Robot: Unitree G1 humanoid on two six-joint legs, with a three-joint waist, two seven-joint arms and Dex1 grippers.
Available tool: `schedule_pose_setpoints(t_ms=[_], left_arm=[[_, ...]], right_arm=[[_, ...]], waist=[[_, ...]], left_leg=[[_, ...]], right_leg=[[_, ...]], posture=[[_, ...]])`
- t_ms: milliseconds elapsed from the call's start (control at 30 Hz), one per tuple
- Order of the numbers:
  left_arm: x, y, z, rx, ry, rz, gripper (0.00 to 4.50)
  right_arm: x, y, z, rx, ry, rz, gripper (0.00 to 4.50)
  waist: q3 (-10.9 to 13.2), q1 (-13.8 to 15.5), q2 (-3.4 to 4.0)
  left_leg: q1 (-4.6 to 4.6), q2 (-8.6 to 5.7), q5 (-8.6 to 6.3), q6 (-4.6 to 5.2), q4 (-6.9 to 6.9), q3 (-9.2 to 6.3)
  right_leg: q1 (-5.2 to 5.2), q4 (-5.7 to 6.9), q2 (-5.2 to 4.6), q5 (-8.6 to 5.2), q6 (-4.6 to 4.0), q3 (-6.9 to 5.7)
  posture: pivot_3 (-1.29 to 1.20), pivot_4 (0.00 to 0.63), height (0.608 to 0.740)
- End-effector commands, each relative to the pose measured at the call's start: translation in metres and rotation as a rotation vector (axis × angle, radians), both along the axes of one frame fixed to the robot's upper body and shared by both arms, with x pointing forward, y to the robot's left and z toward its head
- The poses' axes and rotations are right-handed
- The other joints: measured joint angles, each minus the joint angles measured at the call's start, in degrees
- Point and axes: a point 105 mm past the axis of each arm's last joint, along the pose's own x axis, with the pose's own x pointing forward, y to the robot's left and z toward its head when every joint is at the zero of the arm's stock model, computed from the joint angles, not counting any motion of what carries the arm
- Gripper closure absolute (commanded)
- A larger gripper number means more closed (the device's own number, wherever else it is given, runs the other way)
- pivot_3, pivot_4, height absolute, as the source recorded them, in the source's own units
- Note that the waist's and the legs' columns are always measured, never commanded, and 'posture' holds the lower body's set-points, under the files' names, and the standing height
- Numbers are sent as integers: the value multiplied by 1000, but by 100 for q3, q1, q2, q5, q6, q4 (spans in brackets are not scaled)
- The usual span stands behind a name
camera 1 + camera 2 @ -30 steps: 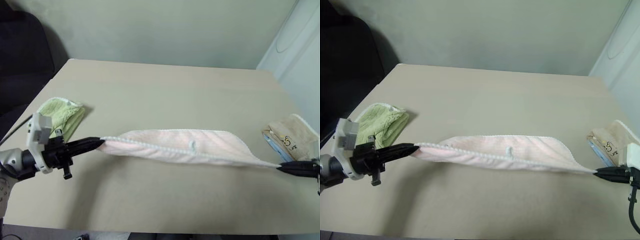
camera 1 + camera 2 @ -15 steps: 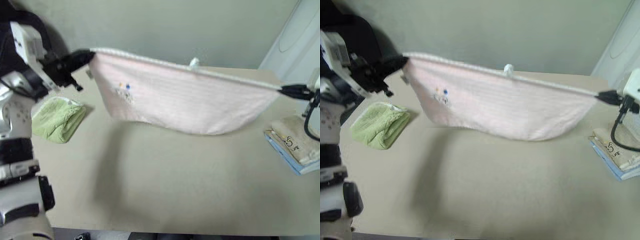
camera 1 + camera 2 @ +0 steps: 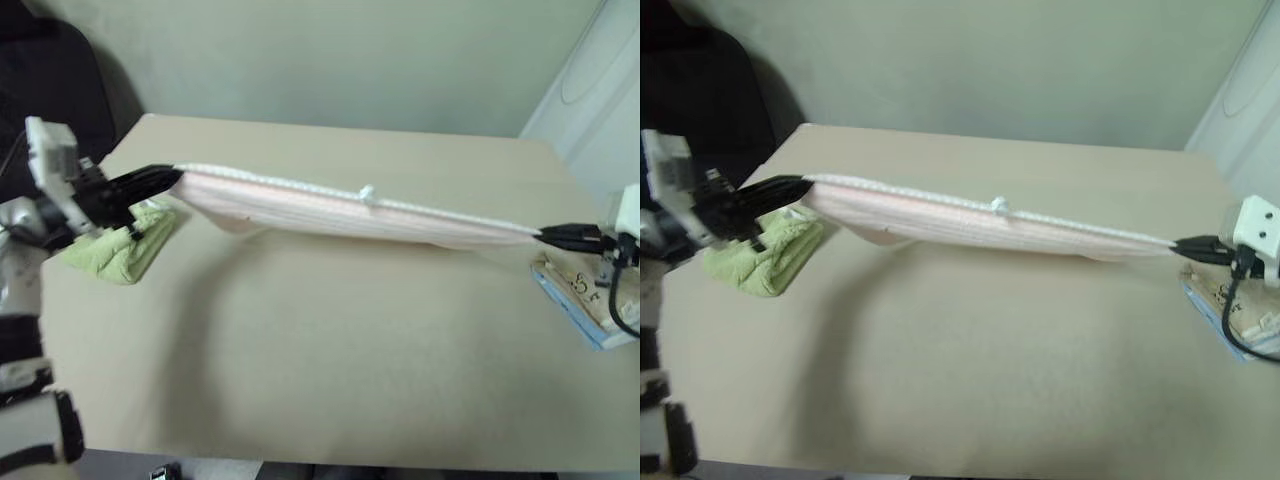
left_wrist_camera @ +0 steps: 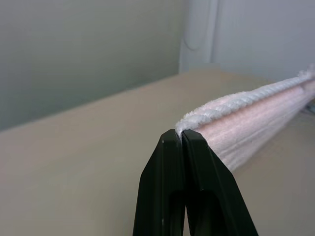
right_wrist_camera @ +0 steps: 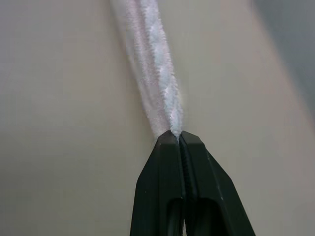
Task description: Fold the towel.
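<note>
Stretching above the beige bench (image 3: 330, 350), the pale pink terry towel with white scalloped edging (image 3: 350, 212) is held taut by its two corners, one pinched in the closed left hand (image 3: 170, 177), the other in the closed right hand (image 3: 545, 235). No fold is laid down yet; lowering, doubling over and flattening seemingly remain. No containers are seen.
</note>
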Motion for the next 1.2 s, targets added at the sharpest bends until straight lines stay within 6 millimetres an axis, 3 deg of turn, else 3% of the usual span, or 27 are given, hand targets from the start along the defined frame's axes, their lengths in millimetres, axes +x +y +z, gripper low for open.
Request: schedule_pose_setpoints(t_ms=[33,67,100,233,367,500,600,667,800,1000,1200], left_arm=[[-41,-9,-9,76,76,-71,4487],[-48,-9,-17,86,112,-66,4487],[-53,-8,-23,88,144,-55,4487],[-73,-10,-41,83,219,-34,4487],[-71,-13,-49,73,247,-11,4487],[-54,-8,-55,83,231,55,4487],[-35,-4,-54,77,180,117,4487],[-21,-1,-56,78,156,166,4487],[-8,6,-59,86,136,213,4487],[10,4,-75,134,127,251,4487],[12,-1,-84,163,140,233,4487]], right_arm=[[-41,13,3,32,110,45,4500],[-48,15,-2,35,144,50,4500],[-55,17,-6,36,172,56,4500],[-68,21,-14,61,244,56,4500],[-66,27,-22,67,275,77,4500],[-34,21,-28,11,189,39,4500],[-5,17,-30,-50,108,8,4500],[12,16,-32,-68,89,-8,4500],[31,14,-37,-120,69,-3,4500],[62,26,-48,-131,24,1,4500],[81,32,-59,-164,-7,-9,4500]], waist=[[-11,-10,-11],[-11,-14,-22],[-8,-15,-28],[8,-31,-29],[11,-39,-27],[6,-44,-32],[-5,-53,-46],[-9,-55,-40],[-16,-41,-32],[-15,-45,-33],[-14,-29,-32]], left_leg=[[15,-8,-45,-46,0,7],[28,-9,-72,-75,2,6],[34,-9,-79,-63,14,5],[19,-10,-92,-5,20,0],[13,-8,-97,2,25,-3],[11,-15,-96,7,36,2],[25,-18,-92,13,38,2],[33,-20,-97,12,30,2],[48,4,-62,56,-1,-4],[62,12,-48,37,2,-5],[51,8,-48,33,10,-6]], right_leg=[[10,14,6,-44,-15,-1],[15,28,8,-95,-27,2],[0,37,11,-133,18,4],[-20,40,15,-177,-26,12],[-31,40,12,-230,-9,15],[-39,78,1,-215,-29,17],[-38,91,-1,-107,-116,13],[-34,84,-6,-38,-67,12],[-34,83,4,-29,-37,-5],[-21,83,15,-21,-49,-1],[-25,83,11,-18,-54,1]], posture=[[0,150,740],[0,150,740],[0,150,740],[0,150,740],[0,150,740],[0,150,740],[0,150,740],[0,150,740],[0,150,740],[0,150,740],[0,150,740]])
